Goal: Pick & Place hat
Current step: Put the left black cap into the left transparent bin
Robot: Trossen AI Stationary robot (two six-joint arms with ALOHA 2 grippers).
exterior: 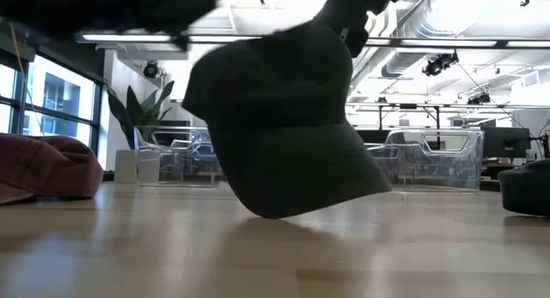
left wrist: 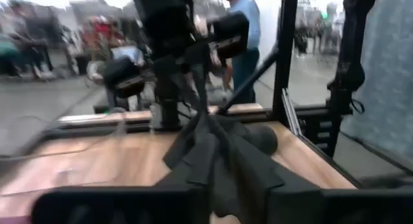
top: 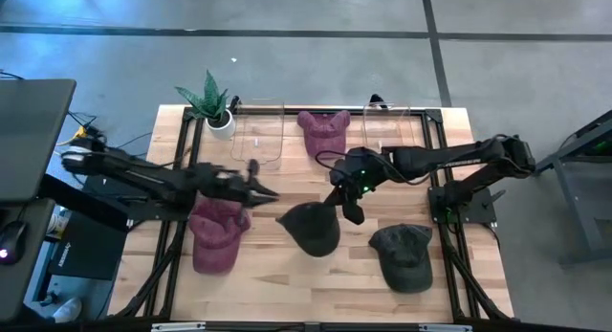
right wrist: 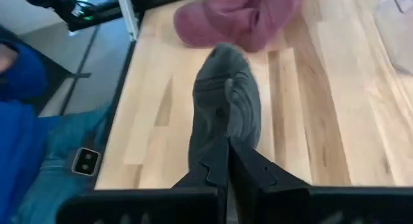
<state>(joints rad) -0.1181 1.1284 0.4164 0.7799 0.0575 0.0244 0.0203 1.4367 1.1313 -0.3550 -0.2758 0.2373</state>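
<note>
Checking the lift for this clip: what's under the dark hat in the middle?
Bare wood table shows beneath the dark hat, which the right gripper pinches; its lowest edge seems to touch. Its inside is hidden.

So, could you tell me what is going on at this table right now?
The robot is sorting hats. Its right pincer is shut on the dark cap at mid-table, gripping it by an edge and holding it up off the wood. The left pincer hovers close beside that cap, above a maroon cap. Another dark cap lies on the robot's right, and a second maroon cap sits between two clear bins at the back.
</note>
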